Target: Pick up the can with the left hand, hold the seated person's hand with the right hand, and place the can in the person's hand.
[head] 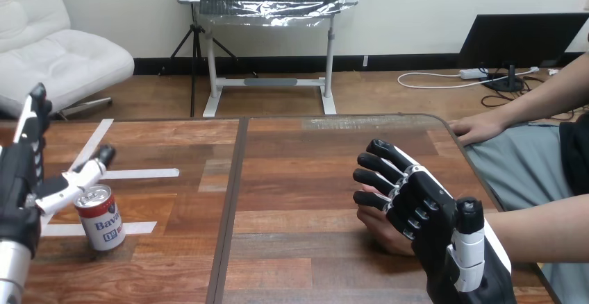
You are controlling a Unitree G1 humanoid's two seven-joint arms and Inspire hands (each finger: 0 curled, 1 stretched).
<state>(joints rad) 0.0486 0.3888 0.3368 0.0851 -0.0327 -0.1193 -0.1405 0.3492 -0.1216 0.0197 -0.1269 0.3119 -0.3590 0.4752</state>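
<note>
While the can (101, 217) stands upright on the table (299, 179) near its left side, not yet lifted, I judge the step in hand to be the grasp with the left hand (21, 179). Its fingers point forward, straight and set well apart from the thumb, which reaches out just above the can's top; I cannot tell whether it touches. To do this well I would lower the hand until the palm meets the can's side rather than its rim. Then I would curl fingers and thumb round the middle, since a pinch at the top could tip it. The right hand (424, 214) lies over the person's near hand (378, 229); whether it clasps that hand I cannot tell. I would hold it steady there, so the palm beneath is ready for the can. The person's far hand (479, 129) rests at the table's right edge.
</note>
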